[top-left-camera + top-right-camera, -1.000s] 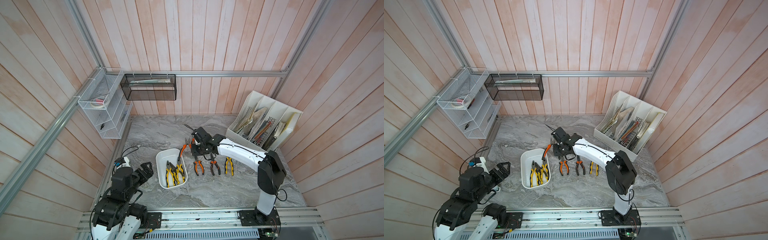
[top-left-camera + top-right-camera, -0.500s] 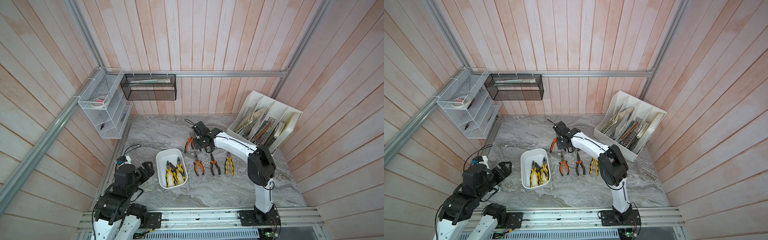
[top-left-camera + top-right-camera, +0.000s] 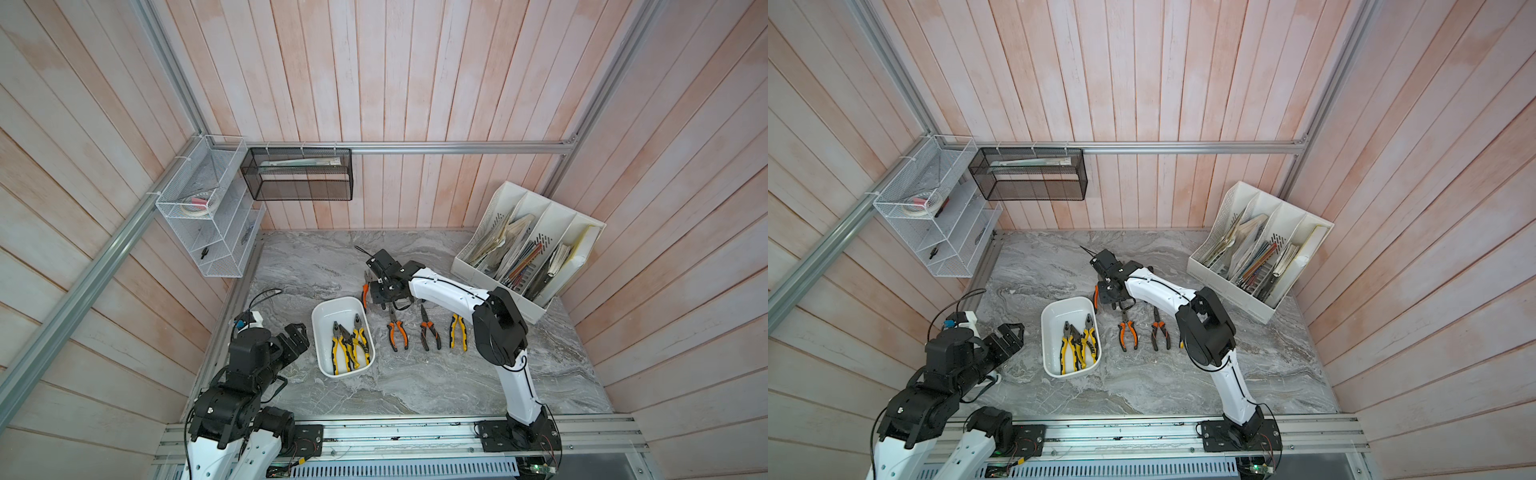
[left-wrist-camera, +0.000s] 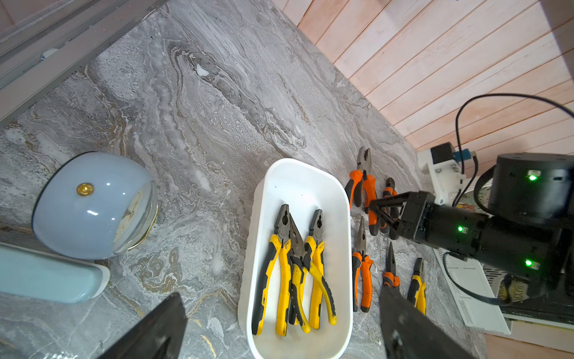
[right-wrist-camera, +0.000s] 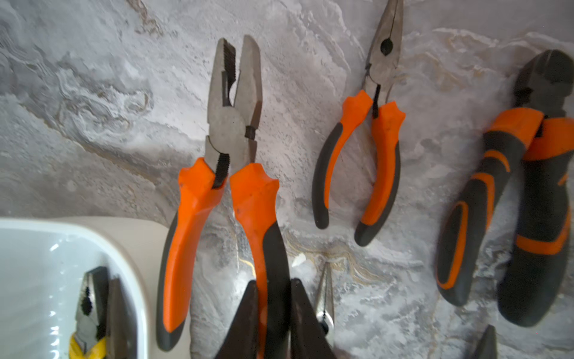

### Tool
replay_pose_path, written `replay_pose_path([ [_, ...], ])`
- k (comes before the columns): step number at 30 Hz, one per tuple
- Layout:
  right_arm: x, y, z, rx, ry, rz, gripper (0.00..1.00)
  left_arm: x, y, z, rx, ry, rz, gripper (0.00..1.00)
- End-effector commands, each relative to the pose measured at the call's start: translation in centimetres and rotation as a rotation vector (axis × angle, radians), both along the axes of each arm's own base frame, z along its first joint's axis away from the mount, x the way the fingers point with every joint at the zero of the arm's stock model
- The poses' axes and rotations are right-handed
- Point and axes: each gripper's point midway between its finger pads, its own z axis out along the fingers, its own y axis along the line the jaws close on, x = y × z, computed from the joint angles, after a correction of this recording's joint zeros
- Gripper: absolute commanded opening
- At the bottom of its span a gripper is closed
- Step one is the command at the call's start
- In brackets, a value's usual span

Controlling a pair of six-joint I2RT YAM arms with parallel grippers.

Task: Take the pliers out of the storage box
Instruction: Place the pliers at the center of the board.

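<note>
Placement seemed underway: the right gripper (image 5: 273, 298) pinched one handle of the orange pliers (image 5: 217, 174), close to the tabletop (image 5: 93, 93) beside laid-out pairs (image 5: 360, 155), probably to join them. Just beside that gripper, the storage box (image 3: 337, 309) held three yellow pliers (image 3: 349, 345). The left gripper (image 3: 296, 337) hung spread.

Storage box (image 3: 334, 309) — white shallow tub, three yellow-handled pliers (image 3: 337, 351) overlapping inside. Orange-handled pliers (image 5: 230, 130) — one handle pinched in my right claw (image 5: 273, 290), beside the tub's corner; five other pliers (image 3: 397, 334) lie outside.

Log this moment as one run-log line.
right gripper: shut on orange combination pliers handle, beside storage box | left gripper: open, clear of box | in box: three yellow pliers
</note>
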Motion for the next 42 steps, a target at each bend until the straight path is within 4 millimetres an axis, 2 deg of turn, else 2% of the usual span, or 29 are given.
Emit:
replay_pose_path([
  [1, 1.5, 2.2, 1.1, 0.104, -0.015, -0.051, 0.00, 0.0, -0.1, -0.2, 0.005, 0.002, -0.014, 1.00],
  [5, 2.8, 3.5, 1.2, 0.140, -0.027, -0.079, 0.00, 0.0, -0.1, -0.2, 0.005, 0.000, -0.015, 1.00],
  [9, 4.4, 3.9, 0.9, 0.133, -0.052, -0.115, 0.00, 0.0, -0.2, -0.2, 0.005, -0.002, -0.019, 1.00],
  [16, 7.2, 2.8, -0.2, 0.099, -0.072, -0.159, 0.00, 0.0, -0.3, -0.1, 0.004, -0.003, -0.024, 1.00],
  [23, 9.0, 1.5, -1.1, 0.064, -0.081, -0.156, 0.00, 0.1, -0.4, -0.2, 0.005, 0.002, -0.030, 1.00],
  [25, 9.2, 1.4, -1.4, 0.062, -0.078, -0.150, 0.01, 0.2, -0.4, -0.3, 0.006, 0.004, -0.032, 1.00],
  [27, 9.2, 1.5, -1.6, 0.063, -0.069, -0.140, 0.09, 0.2, -0.4, -0.4, 0.006, 0.008, -0.033, 1.00],
  [29, 9.1, 1.6, -1.9, 0.064, -0.058, -0.131, 0.11, 0.2, -0.5, -0.3, 0.006, 0.009, -0.036, 1.00],
  [35, 8.4, 2.4, -2.5, 0.091, -0.025, -0.101, 0.11, 0.3, -0.5, -0.5, 0.006, 0.014, -0.038, 1.00],
  [42, 8.0, 2.3, -3.2, 0.081, -0.005, -0.113, 0.11, 0.3, -0.5, -0.4, 0.006, 0.012, -0.037, 1.00],
])
